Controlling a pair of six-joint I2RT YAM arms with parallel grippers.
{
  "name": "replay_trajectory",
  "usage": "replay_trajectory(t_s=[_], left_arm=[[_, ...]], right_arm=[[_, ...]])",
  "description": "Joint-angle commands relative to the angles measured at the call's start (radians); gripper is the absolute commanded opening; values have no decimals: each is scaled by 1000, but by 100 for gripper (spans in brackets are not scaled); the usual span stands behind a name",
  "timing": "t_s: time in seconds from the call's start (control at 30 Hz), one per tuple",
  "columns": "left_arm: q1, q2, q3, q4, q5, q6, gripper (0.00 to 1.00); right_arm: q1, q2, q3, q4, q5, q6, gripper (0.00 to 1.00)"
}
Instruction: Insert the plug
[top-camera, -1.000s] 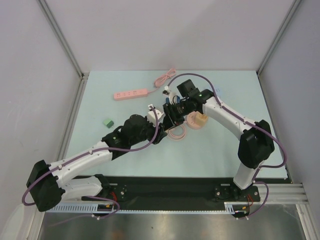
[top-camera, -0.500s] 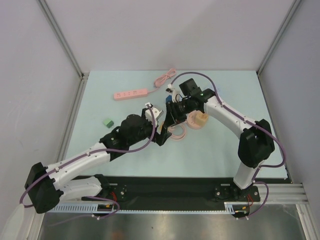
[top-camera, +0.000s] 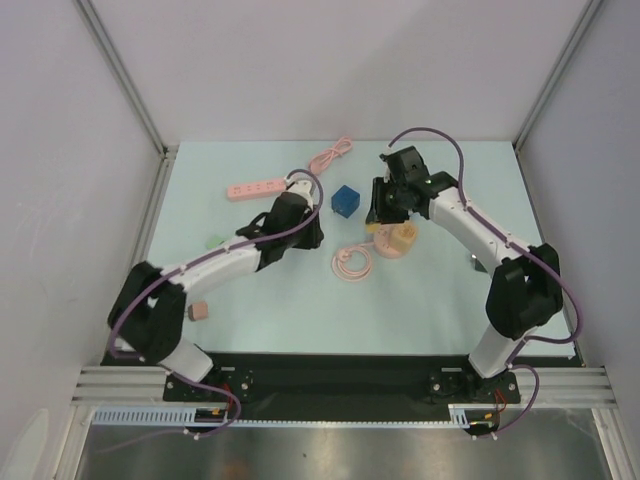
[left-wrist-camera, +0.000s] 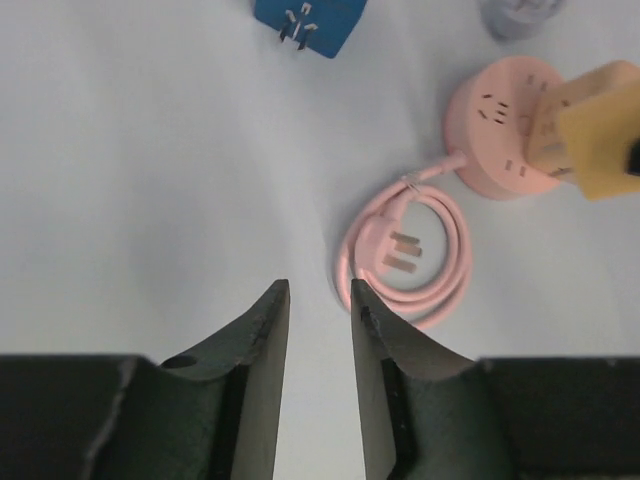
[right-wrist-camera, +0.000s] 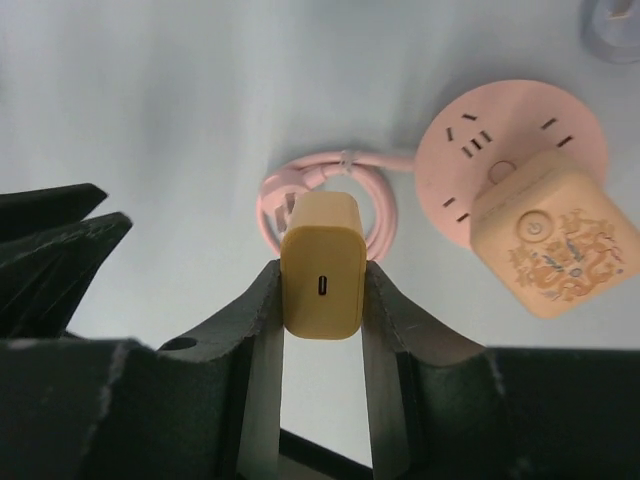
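**A:** What was shown at the left?

**B:** In the left wrist view the left gripper (left-wrist-camera: 317, 292) was seen at bottom centre. Its jaws were parted by a narrow gap and nothing was held between them. A blue adapter (left-wrist-camera: 310, 20) lay at the top edge.

**A:** And the plug?

**B:** The yellow plug (right-wrist-camera: 321, 250) was pinched by its sides in the right gripper (right-wrist-camera: 322, 270), at the centre of the right wrist view. It was held over the coiled pink cord (right-wrist-camera: 380, 205), apart from the round pink socket (right-wrist-camera: 520, 120) at upper right. A second adapter (right-wrist-camera: 548, 245) was already seated there.

**A:** Which step was judged in hand?

**B:** The carry to the socket. Next, the prongs, which were hidden, would need to be lined up over free slots and pressed straight down.
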Motion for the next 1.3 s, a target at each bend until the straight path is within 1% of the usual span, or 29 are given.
replay_trajectory(t_s=[0.0, 0.03, 0.1, 0.17, 0.23, 0.4, 0.5, 0.63, 0.77, 0.9, 0.97, 1.0, 1.03, 1.07, 1.1, 1.13, 1.2, 1.27], left_arm=[[24, 143, 116, -9, 54, -75, 35], [29, 172, 129, -12, 83, -95, 33], [32, 232, 146, 0, 119, -115, 33], [30, 302, 140, 49, 198, -140, 33], [27, 347, 129, 81, 226, -166, 33], [-3, 387, 87, 109, 263, -195, 33], [-38, 405, 58, 170, 292, -241, 33], [-91, 378, -43, 285, 321, -313, 33], [-164, 361, -84, 301, 311, -354, 33], [-207, 300, -127, 310, 289, -391, 34], [-220, 237, -135, 287, 271, -391, 39], [-221, 211, -141, 246, 262, -390, 41], [-218, 151, -138, 215, 242, -382, 43], [-212, 122, -132, 177, 189, -370, 48], [-209, 86, -115, 90, 162, -333, 52], [-200, 27, -103, 48, 132, -312, 58], [-189, -33, -68, -53, 85, -251, 62], [-172, -116, -49, -109, 55, -220, 64]], right_arm=[[-5, 34, 49, 59, 131, 40, 0], [-5, 75, 72, 42, 174, 55, 0], [7, 98, 95, 11, 215, 71, 0], [14, 112, 83, 6, 260, 91, 0], [15, 112, 42, 22, 271, 104, 0], [16, 129, 24, 39, 332, 108, 0], [13, 144, 15, 34, 359, 80, 0], [-7, 148, 8, -9, 404, 45, 0], [-30, 129, -14, -29, 429, 20, 0], [-41, 128, -6, -50, 450, 2, 0], [-48, 132, -6, -53, 439, 3, 0], [-50, 135, 0, -53, 415, 8, 0], [-50, 138, 8, -65, 410, 14, 0], [-48, 149, 15, -73, 409, 28, 0], [-44, 152, 20, -82, 409, 32, 0], [-38, 158, 40, -107, 413, 41, 0], [-25, 177, 57, -125, 433, 61, 0], [-12, 184, 61, -121, 461, 98, 0]])
